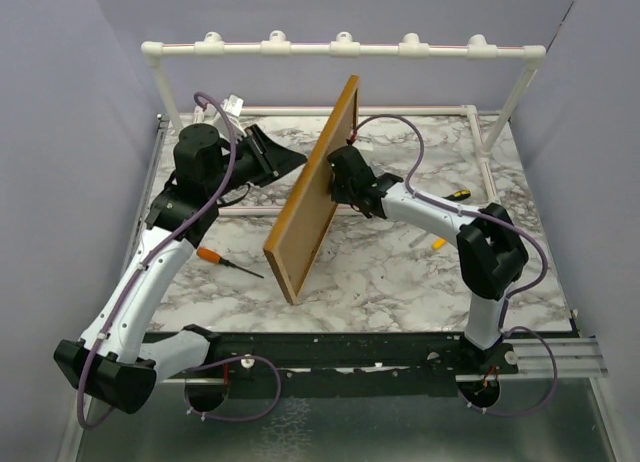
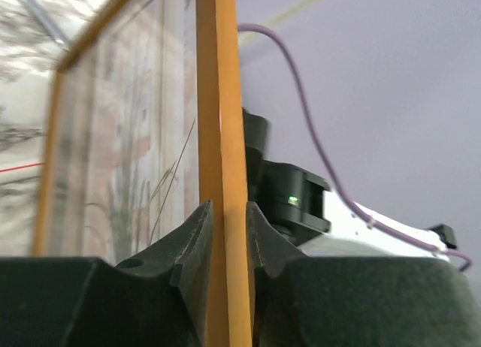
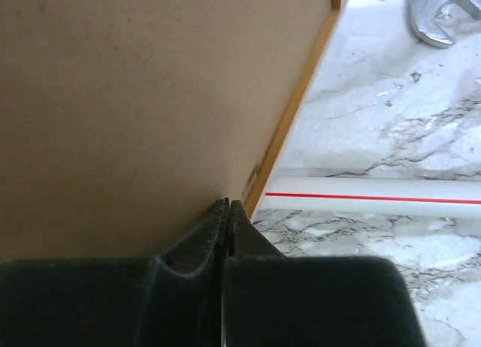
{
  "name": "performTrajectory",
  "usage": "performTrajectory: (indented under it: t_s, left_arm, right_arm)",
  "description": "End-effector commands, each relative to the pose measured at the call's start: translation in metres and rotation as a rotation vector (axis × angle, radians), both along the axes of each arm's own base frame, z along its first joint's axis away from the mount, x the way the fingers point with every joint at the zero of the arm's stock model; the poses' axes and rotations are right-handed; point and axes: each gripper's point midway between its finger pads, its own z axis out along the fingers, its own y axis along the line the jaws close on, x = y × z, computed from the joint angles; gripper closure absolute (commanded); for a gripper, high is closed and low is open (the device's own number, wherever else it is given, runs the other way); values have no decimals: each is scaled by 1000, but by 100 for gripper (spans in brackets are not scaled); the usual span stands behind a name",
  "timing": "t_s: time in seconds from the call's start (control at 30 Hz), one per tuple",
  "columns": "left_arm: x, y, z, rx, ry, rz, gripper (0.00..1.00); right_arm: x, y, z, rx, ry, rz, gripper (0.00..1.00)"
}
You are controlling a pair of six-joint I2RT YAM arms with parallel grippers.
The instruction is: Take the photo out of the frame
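Observation:
The frame (image 1: 315, 197) stands on one corner on the marble table, tilted, its plain brown back facing right. My left gripper (image 1: 290, 162) is shut on the frame's orange-brown border (image 2: 222, 137); in the left wrist view the gripper (image 2: 225, 212) has one jaw on each side of the border. The photo (image 2: 128, 152), showing grassy stems, is behind the glass left of the border. My right gripper (image 1: 335, 177) is shut, and in the right wrist view the gripper's (image 3: 228, 204) tips rest against the brown back (image 3: 135, 99) near its edge. Nothing shows between its jaws.
A white pipe rack (image 1: 340, 50) runs across the back, and a white pipe with a red line (image 3: 376, 197) lies along the table. An orange-handled screwdriver (image 1: 210, 254) lies at the left. A yellow-handled tool (image 1: 458, 194) lies at the right. A metal wrench (image 3: 432, 20) lies beyond the frame.

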Motion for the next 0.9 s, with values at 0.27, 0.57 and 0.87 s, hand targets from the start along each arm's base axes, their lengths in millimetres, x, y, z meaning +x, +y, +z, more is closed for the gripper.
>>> performTrajectory:
  t_s: [0.27,0.57,0.87]
  left_arm:
    - [-23,-54,3,-65,-41,-88,100]
    - [-19,-75,-31,-49,8,-117,100]
    - [-16,-80,-46,-38,28,-122,100]
  right_arm:
    - [-16,14,4,234,1,24,99]
    - [-33,10,2,326,-6,97,99]
    - [-40,-1,0,369,-8,121,99]
